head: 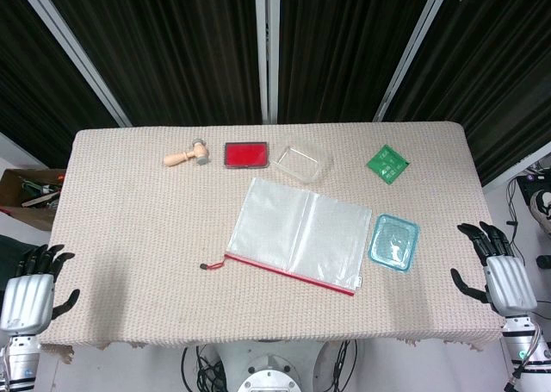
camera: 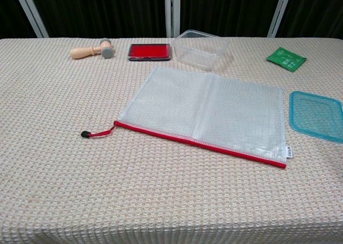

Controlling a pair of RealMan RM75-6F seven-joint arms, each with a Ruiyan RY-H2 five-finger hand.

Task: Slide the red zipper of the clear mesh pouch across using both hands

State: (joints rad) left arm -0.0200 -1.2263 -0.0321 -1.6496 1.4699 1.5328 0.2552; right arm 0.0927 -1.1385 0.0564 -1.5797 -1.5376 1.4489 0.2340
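A clear mesh pouch (head: pixel 297 235) (camera: pixel 206 109) lies flat near the middle of the table, skewed a little. Its red zipper (head: pixel 288 273) (camera: pixel 198 142) runs along the near edge. The red pull cord with a black tip (head: pixel 209 265) (camera: pixel 91 133) sticks out at the pouch's left corner. My left hand (head: pixel 30 289) hangs off the table's left edge, fingers spread, holding nothing. My right hand (head: pixel 499 271) hovers at the right edge, fingers apart and empty. Neither hand shows in the chest view.
Along the far side sit a wooden mallet (head: pixel 188 157) (camera: pixel 92 50), a red ink pad (head: pixel 246 154) (camera: pixel 149 51), a clear plastic box (head: pixel 303 161) (camera: pixel 200 50) and a green packet (head: pixel 388 164) (camera: pixel 285 59). A teal lid (head: pixel 393 242) (camera: pixel 317 115) lies right of the pouch.
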